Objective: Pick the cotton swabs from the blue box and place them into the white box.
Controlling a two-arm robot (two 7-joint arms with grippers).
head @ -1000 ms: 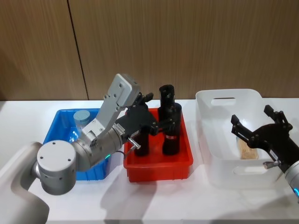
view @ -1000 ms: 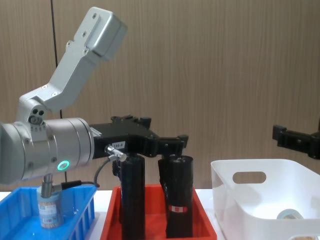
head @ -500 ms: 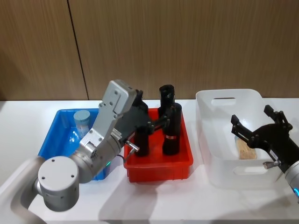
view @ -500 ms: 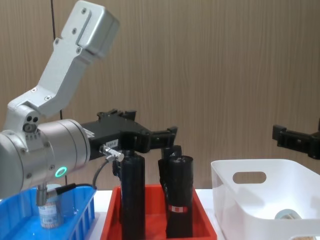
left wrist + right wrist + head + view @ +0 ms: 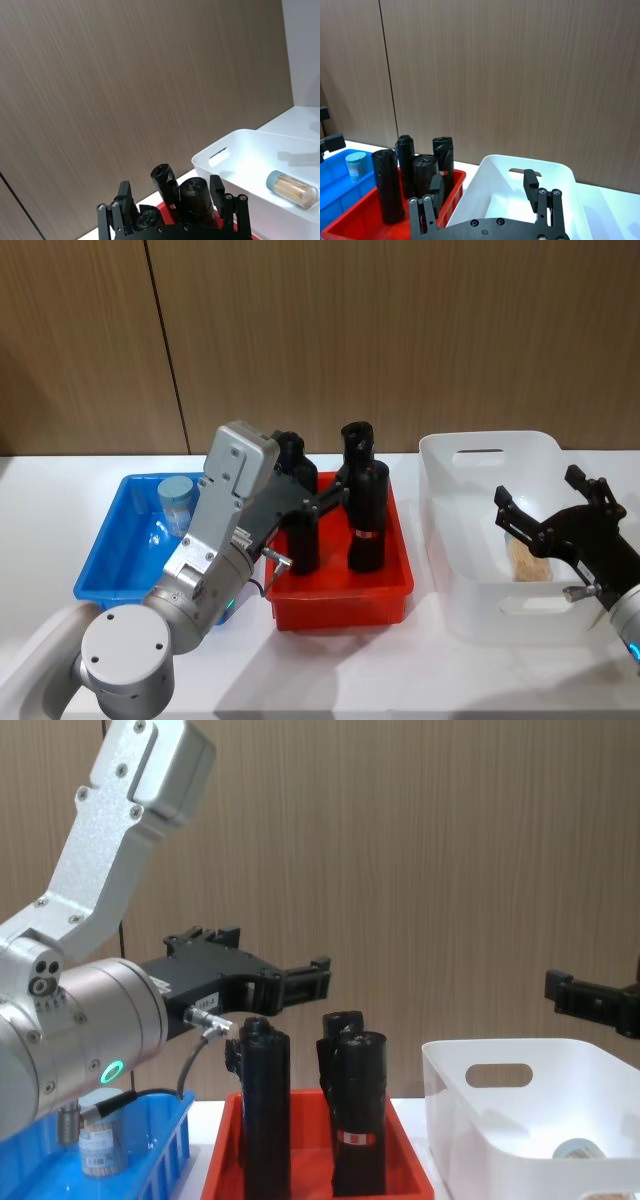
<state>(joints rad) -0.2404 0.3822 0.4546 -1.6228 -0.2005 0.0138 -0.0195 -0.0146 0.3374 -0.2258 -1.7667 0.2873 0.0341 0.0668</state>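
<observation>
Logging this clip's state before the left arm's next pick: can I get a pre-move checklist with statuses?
1. Left gripper open and empty: ok.
2. Cotton swabs tub upright in blue box: ok.
3. Left gripper lined up over that tub: not ok; it hangs over the black cylinders in the red tray.
4. Room in white box: ok; a second tub lies inside.
5. Right gripper out of the way: ok; open above the white box.

Left hand [image 5: 312, 475] aloft, jaws spread; right hand [image 5: 538, 488] same.
</observation>
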